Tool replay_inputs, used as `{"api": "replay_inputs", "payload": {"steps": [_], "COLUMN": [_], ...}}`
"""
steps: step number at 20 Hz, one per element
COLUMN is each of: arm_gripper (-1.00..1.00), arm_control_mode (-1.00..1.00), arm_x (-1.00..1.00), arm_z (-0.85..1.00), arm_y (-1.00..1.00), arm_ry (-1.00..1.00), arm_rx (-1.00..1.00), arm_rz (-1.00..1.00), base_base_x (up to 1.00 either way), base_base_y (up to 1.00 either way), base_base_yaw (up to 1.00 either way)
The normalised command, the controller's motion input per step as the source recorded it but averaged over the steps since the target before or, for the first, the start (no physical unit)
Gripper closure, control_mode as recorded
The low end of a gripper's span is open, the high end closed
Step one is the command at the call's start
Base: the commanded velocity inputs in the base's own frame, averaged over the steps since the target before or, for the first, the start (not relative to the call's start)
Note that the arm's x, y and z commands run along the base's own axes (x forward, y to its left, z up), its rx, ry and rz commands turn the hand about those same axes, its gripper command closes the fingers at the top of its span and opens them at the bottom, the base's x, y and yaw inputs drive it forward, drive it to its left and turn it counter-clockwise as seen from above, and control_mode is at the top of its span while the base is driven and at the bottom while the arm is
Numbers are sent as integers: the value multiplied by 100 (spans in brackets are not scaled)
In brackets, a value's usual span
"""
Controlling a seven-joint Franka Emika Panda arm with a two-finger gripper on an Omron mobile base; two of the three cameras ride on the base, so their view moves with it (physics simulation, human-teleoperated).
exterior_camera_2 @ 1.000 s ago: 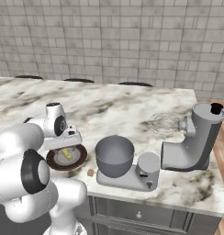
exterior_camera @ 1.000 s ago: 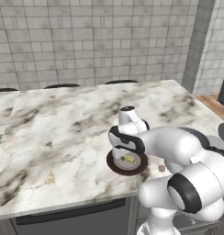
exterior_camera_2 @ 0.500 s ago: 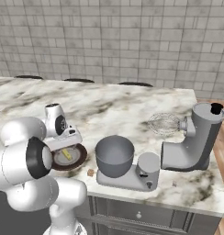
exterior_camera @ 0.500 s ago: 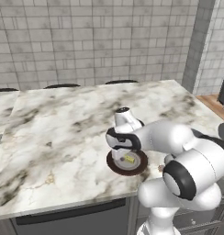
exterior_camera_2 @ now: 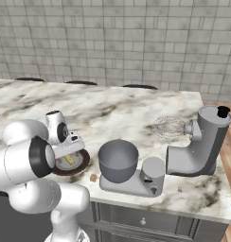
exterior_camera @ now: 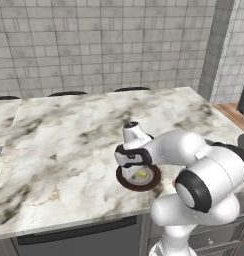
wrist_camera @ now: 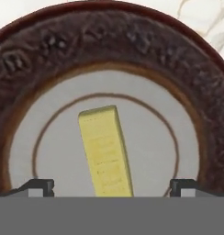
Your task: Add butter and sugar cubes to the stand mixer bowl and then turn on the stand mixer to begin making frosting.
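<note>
The butter [wrist_camera: 106, 151], a pale-yellow stick, lies on the grey centre of a round dark-brown plate [wrist_camera: 109, 32]. My gripper [wrist_camera: 111, 187] hangs just above it, open, with one fingertip on each side of the stick's near end and nothing held. From the side the hand sits over the plate [exterior_camera_2: 78, 163] with the butter [exterior_camera_2: 69, 161] under it. A tiny tan sugar cube [exterior_camera_2: 93, 177] rests on the counter between the plate and the stand mixer bowl [exterior_camera_2: 118, 159]. The bowl sits on the base of the grey stand mixer [exterior_camera_2: 202, 142].
A wire whisk [exterior_camera_2: 169, 126] is fitted to the mixer's raised head. The marble counter [exterior_camera: 69, 140] stretches wide to the left and back, and its front edge runs just below the plate [exterior_camera: 125, 183]. A grey tiled wall closes the back.
The hand has shifted slightly left and lowered over the plate. The jaws stay open, and the butter, cube and bowl have not moved.
</note>
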Motion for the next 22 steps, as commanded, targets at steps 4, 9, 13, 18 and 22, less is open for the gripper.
{"api": "replay_inputs", "payload": {"steps": [4, 9, 13, 18, 22], "arm_gripper": [-100, 100, 100, 100, 100], "arm_control_mode": [-100, -100, -100, -100, -100], "arm_x": [0, 0, 0, 0, -15], "arm_z": [-20, -35, -16, -8, -3], "arm_y": [0, 0, 0, 0, 0], "arm_ry": [0, 10, 6, 1, -1], "arm_rx": [0, -1, 0, 0, 0], "arm_rz": [6, 3, 0, 1, 0], "base_base_x": [0, 0, 0, 0, 0], "base_base_y": [0, 0, 0, 0, 0], "base_base_yaw": [0, 0, 0, 0, 0]}}
